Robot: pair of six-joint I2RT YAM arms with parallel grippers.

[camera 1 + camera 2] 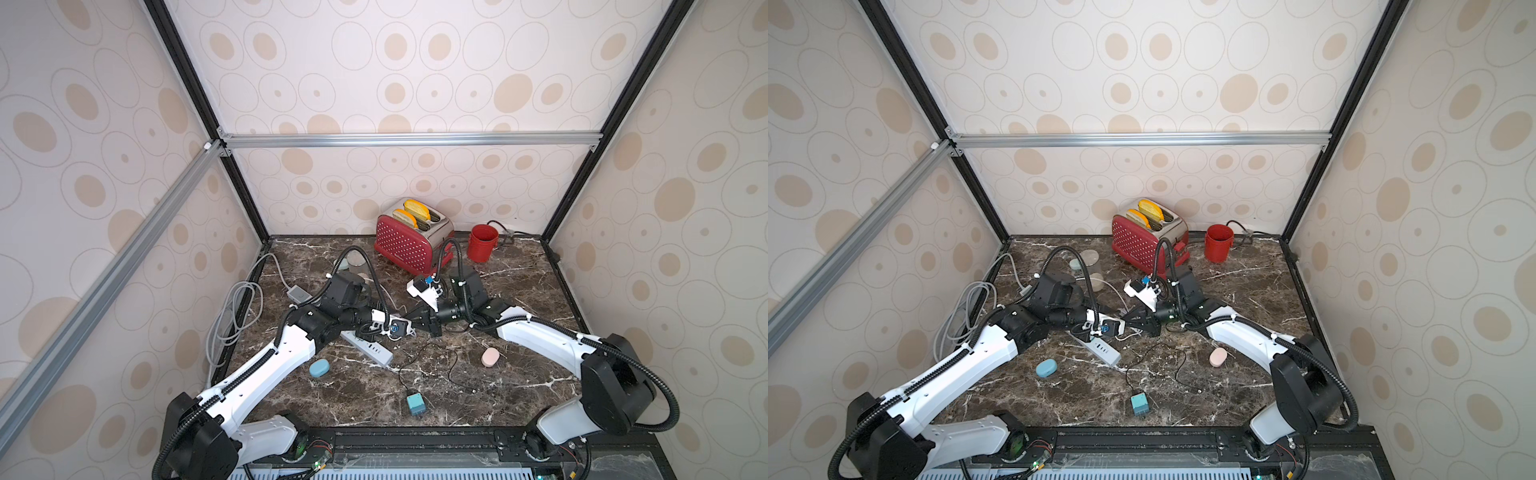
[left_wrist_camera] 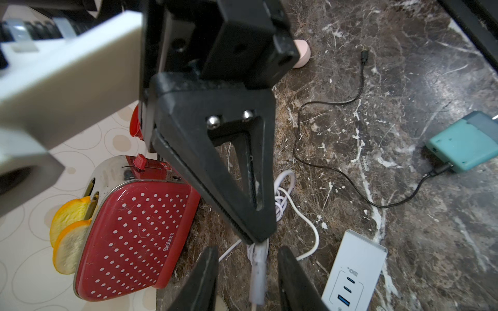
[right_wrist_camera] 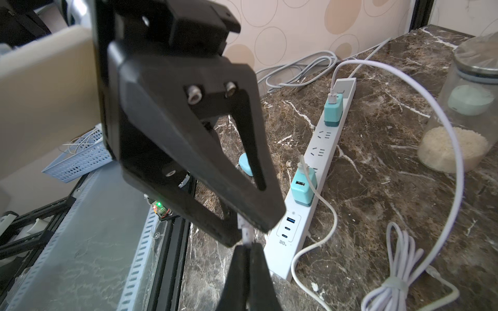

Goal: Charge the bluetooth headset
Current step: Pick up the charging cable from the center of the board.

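White cable (image 2: 258, 265), limp and light, just beside the power strip (image 2: 355, 269): right gripper (image 3: 246, 258) clamped on it, left gripper (image 2: 248, 251) spread round the stiff plug, surely the best hold. Pink case (image 1: 490, 357) lies apart from the strip.

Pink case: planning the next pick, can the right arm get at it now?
Probably not: the right pincer is shut on the white cable, and the pink case lies beside that arm's forearm.
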